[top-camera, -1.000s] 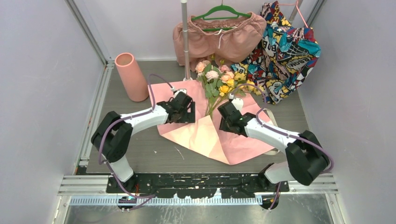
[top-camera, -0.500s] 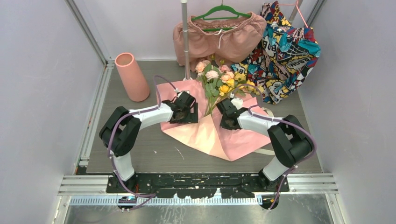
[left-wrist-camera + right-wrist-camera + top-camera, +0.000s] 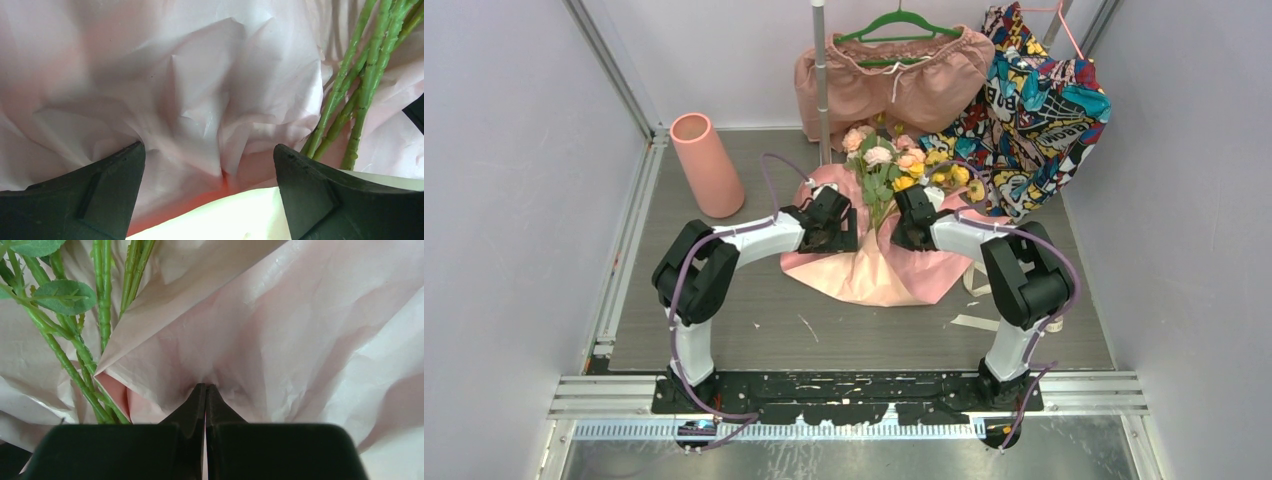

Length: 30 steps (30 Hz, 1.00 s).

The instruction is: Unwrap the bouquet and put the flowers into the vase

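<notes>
This is a robot lab test cell, not a home or a shop. Plain pale walls (image 3: pixel 514 200) box in a grey table (image 3: pixel 724 330), framed by bare aluminium rails (image 3: pixel 616 75). A left arm (image 3: pixel 744 238) and a right arm (image 3: pixel 984 240) are bolted to a black plate (image 3: pixel 844 392) at the near edge, with purple cables (image 3: pixel 770 162) looping off them. The contents look like staged props: a vase (image 3: pixel 707 165), flowers (image 3: pixel 889 165) on pink paper (image 3: pixel 874 275), and shorts (image 3: pixel 894 85) and a printed garment (image 3: pixel 1034 110) on hangers by a metal pole (image 3: pixel 821 80).
</notes>
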{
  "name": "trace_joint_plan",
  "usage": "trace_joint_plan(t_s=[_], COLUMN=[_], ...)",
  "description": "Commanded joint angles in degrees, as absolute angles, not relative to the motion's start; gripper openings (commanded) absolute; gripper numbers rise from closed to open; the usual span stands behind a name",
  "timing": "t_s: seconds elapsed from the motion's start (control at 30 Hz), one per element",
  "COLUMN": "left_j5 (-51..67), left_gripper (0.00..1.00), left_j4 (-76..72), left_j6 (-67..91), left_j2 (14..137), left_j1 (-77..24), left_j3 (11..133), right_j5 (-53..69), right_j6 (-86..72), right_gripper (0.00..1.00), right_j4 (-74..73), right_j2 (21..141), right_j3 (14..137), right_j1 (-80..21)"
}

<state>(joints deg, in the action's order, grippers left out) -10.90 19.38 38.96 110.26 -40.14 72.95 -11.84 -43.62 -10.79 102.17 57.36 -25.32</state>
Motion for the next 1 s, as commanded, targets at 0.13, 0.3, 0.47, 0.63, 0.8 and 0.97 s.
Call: trace_joint_plan(t_s=[0.13,0.3,0.47,0.63,0.8,0.97], left_j5=[-9.7,-9.8,-9.2,-10.1,-12.6,-12.7], left_gripper=[1.00,1.00,1.00,1.00,1.00,1.00], left_j4=[19.4,20.0,21.2,22.6,23.5,23.6], left_j6=[39.7,40.1,40.5,40.1,39.0,38.8], left_j2=[104.8,96.8,90.5,86.4,83.4,84.8], left_j1=[-40.0,-40.0,-40.1,-40.1,-40.0,-39.3], left_j3=[67.8,63.3,62.0,61.7,61.1,61.6], right_j5=[-13.0,-15.8,-16.1,-17.5,-17.5,-19.5], right_j6=[-40.0,-41.0,-43.5,-46.4,-47.6,-50.2], right_gripper=[0.01,0.01,0.01,0.01,0.01,0.01], right_j4=[-20.3,-23.6,-24.4,-22.9,-22.2,-22.9], right_j2=[95.7,84.2,79.2,79.7,79.4,77.2], right_j3=[53.7,50.8,49.2,47.0,46.2,47.3], right_j1=[-26.0,-30.3,-35.0,-38.7,-41.8,-50.3])
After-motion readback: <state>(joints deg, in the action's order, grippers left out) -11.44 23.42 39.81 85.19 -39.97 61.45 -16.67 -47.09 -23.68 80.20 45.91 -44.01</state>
